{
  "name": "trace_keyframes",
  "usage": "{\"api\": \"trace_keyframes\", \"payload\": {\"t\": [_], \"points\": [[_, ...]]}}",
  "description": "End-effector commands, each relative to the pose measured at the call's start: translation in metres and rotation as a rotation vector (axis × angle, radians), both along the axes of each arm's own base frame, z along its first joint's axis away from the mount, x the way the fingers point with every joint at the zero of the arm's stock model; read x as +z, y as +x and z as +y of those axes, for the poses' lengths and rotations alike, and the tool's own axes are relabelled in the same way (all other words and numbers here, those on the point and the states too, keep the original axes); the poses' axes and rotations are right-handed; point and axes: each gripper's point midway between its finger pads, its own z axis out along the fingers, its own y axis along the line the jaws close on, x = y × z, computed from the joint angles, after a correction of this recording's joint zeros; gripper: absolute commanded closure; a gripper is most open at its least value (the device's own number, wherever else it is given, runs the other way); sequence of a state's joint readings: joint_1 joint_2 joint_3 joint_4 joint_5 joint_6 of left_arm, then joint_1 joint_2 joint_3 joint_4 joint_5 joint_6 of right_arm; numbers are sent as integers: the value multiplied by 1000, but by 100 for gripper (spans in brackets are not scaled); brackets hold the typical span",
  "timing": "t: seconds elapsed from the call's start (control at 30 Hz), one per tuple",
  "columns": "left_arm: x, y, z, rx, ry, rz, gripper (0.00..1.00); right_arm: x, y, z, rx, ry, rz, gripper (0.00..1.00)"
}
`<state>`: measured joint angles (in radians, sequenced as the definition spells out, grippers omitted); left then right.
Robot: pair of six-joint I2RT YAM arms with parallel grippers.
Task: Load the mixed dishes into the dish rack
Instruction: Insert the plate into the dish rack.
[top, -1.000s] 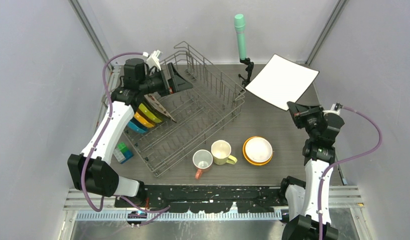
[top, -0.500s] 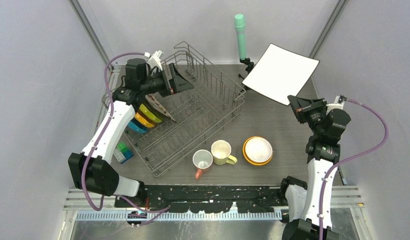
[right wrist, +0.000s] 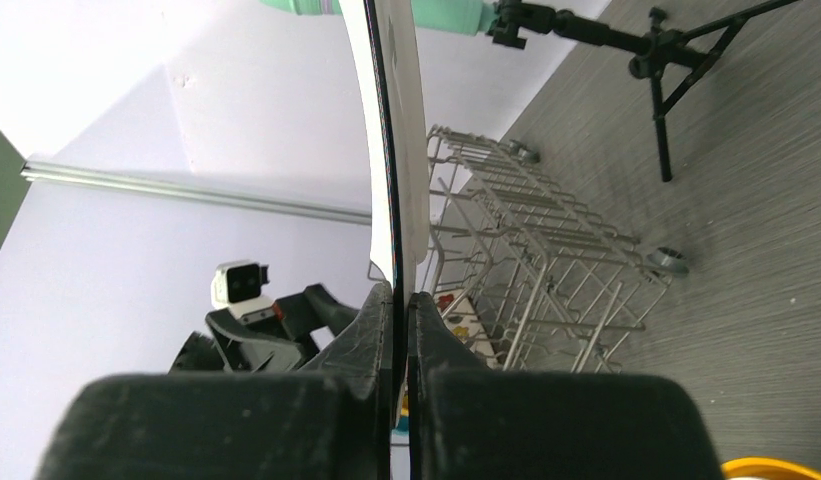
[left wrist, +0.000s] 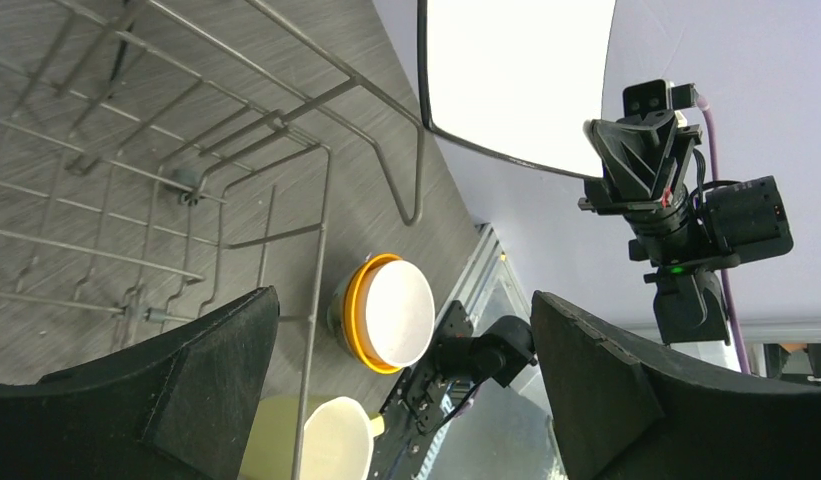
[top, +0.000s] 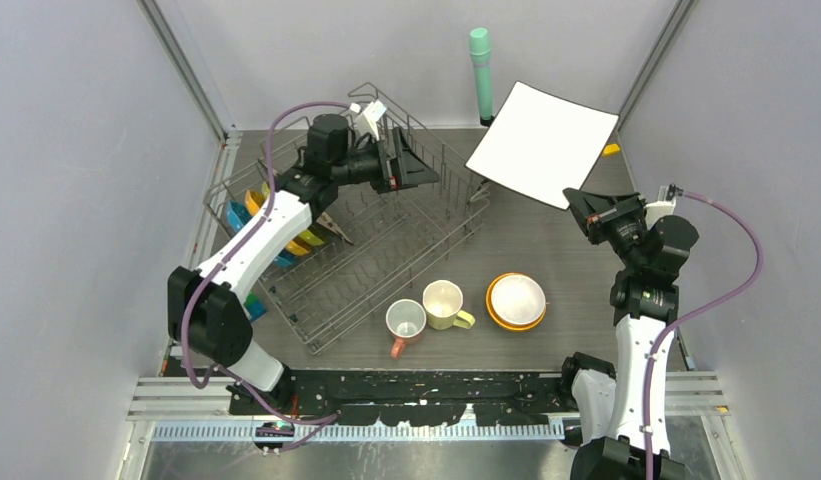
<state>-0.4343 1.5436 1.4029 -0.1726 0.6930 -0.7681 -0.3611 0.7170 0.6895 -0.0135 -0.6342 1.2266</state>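
Observation:
My right gripper point(top: 578, 206) is shut on the lower edge of the white square plate point(top: 541, 143) and holds it in the air, tilted, right of the dish rack point(top: 406, 275). In the right wrist view the fingertips point(right wrist: 384, 305) pinch the plate point(right wrist: 396, 130) edge-on. My left gripper point(top: 426, 172) is open and empty above the rack's far end, facing the plate point(left wrist: 516, 80). Blue point(top: 238, 213), orange point(top: 251, 200) and yellow-green point(top: 308, 238) plates stand in the rack's left side. A pink mug point(top: 405, 321), a pale-yellow mug point(top: 444, 303) and a white bowl inside an orange bowl point(top: 516, 300) sit on the table.
A green-topped cylinder point(top: 480, 72) on a black tripod point(right wrist: 666, 60) stands at the back, just left of the held plate. Grey walls close in both sides. The left wrist view shows rack wires point(left wrist: 316, 150) below and the stacked bowls point(left wrist: 391, 312) beyond them.
My left arm has swung right across the rack, its open gripper now over the far end near the plate. My right gripper has carried the white plate up and to the left.

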Motion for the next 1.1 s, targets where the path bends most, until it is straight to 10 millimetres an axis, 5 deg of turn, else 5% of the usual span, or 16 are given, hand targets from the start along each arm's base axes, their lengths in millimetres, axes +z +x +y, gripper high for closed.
{"api": "trace_keyframes", "payload": {"t": [0.0,0.37,1.07], "points": [[30,10,-16,-13,-82,-73,0,65,-18,23,124,-63,-267,100],[14,14,-33,-15,-82,-43,0,15,-25,42,277,-48,-127,100],[2,25,-76,-75,-199,-36,12,-13,-28,61,436,23,-139,100]]}}
